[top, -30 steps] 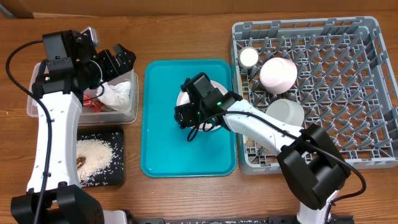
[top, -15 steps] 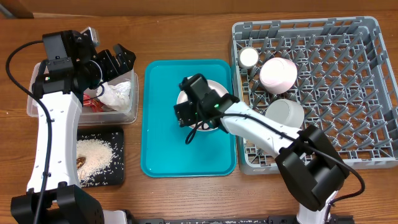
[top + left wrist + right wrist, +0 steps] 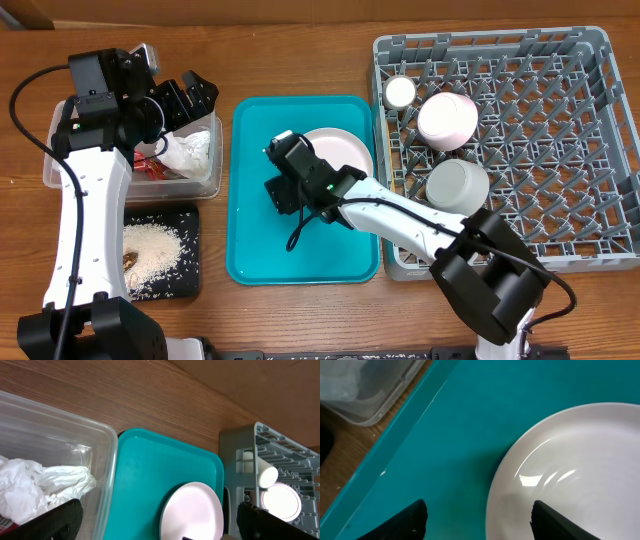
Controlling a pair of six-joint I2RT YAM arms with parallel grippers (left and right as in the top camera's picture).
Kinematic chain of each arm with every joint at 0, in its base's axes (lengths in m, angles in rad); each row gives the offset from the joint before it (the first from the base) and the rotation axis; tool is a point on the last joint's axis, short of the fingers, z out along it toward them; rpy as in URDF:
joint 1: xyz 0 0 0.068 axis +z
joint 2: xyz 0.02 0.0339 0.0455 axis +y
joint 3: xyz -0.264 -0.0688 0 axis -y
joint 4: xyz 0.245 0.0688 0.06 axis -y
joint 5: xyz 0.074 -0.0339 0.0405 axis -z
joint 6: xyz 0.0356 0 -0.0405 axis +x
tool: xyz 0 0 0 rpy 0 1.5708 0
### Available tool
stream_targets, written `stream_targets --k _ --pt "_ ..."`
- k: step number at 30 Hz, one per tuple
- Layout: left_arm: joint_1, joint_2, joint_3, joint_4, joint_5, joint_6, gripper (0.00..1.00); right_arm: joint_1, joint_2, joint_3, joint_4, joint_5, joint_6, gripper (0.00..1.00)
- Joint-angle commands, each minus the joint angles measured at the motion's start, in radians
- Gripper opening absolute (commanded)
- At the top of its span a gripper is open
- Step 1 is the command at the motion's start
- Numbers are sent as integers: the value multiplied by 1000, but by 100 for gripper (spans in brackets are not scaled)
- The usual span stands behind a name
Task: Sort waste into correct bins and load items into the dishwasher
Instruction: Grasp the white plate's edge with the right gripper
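Right jaws stand spread wide and empty, low over the teal serving tray (image 3: pixel 255 250) at the middle of the overhead frame. The plate (image 3: pixel 340 152) lies flat on that tray, just up and to the right of them. In the right wrist view its left rim falls in the gap between the two fingers (image 3: pixel 405 522), and the rest of the plate fills the right of the frame. Being round, it has no long axis, so the near rim looks the likely place to pinch, though lying flat it may resist a finger getting under. Left jaws, also spread and empty, hang over the clear tub (image 3: pixel 212 175) at upper left, well apart from the plate, so the right arm (image 3: pixel 400 205) is the nearer. Toward the dish rack (image 3: pixel 500 45) at right, the tray's raised edge and the rack's wall stand between. A cup (image 3: pixel 400 92) and a whitish bowl (image 3: pixel 458 183) sit in the rack's left part.
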Motion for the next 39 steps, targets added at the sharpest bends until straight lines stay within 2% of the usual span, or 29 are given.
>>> stream_targets --k 1,3,6,7,18,21,28,32,39 --pt "-2 0 10 3 -2 -6 100 10 60 19 19 50 -35 68" --pt "-2 0 10 3 -2 -6 100 10 72 19 26 50 -35 65" --pt "-2 0 10 3 -2 -6 100 10 77 19 35 50 -35 45" --pt "-2 0 10 3 -2 -6 100 10 77 19 39 50 -35 43" --pt "-2 0 10 3 -2 -6 100 11 113 19 53 49 -46 35" --pt "-2 0 10 3 -2 -6 100 11 114 19 51 49 -46 23" --pt "-2 0 10 3 -2 -6 100 11 114 19 41 47 -45 16" --pt "-2 0 10 3 -2 -6 100 11 114 19 27 47 -45 4" --pt "-2 0 10 3 -2 -6 100 11 107 32 25 47 -45 4"
